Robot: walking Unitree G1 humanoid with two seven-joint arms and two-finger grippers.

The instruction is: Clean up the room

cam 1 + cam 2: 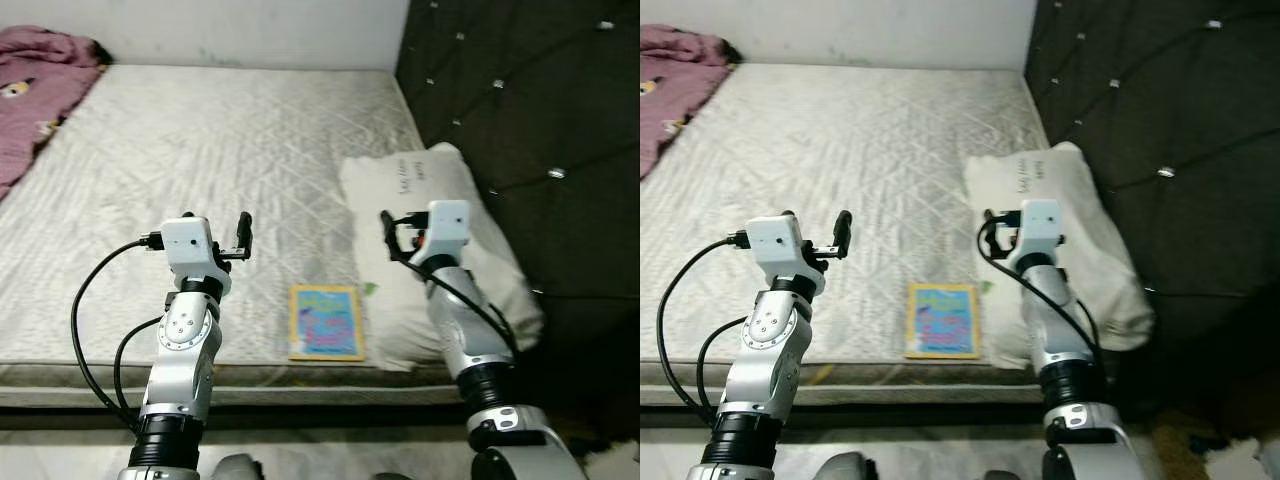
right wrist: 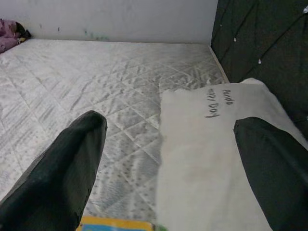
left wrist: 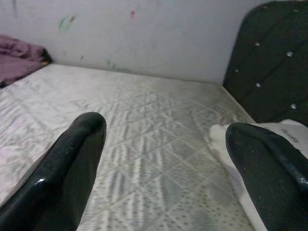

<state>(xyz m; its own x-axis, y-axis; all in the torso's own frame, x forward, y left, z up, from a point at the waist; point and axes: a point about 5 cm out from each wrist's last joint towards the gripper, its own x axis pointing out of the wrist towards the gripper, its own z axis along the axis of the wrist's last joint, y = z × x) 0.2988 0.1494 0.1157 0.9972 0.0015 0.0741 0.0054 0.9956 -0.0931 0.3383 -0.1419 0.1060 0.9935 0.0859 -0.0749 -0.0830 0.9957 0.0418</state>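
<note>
A thin book [image 1: 326, 322] with a yellow border and blue cover lies flat on the grey quilted mattress [image 1: 220, 150], close to its front edge. A white pillow [image 1: 430, 200] with handwriting lies just right of the book, against the headboard. My left gripper [image 1: 215, 226] hovers open above the mattress, left of the book, with nothing between its fingers. My right gripper [image 1: 405, 232] hangs open over the pillow's near left part. In the right wrist view the pillow [image 2: 211, 159] and a corner of the book [image 2: 115, 224] sit below the open fingers [image 2: 62, 173].
A crumpled maroon blanket [image 1: 35, 90] lies at the mattress's far left corner. A dark tufted headboard [image 1: 540, 120] runs along the right side. A pale wall [image 1: 240, 30] closes the far end. The bed's front edge [image 1: 300, 375] is just before me.
</note>
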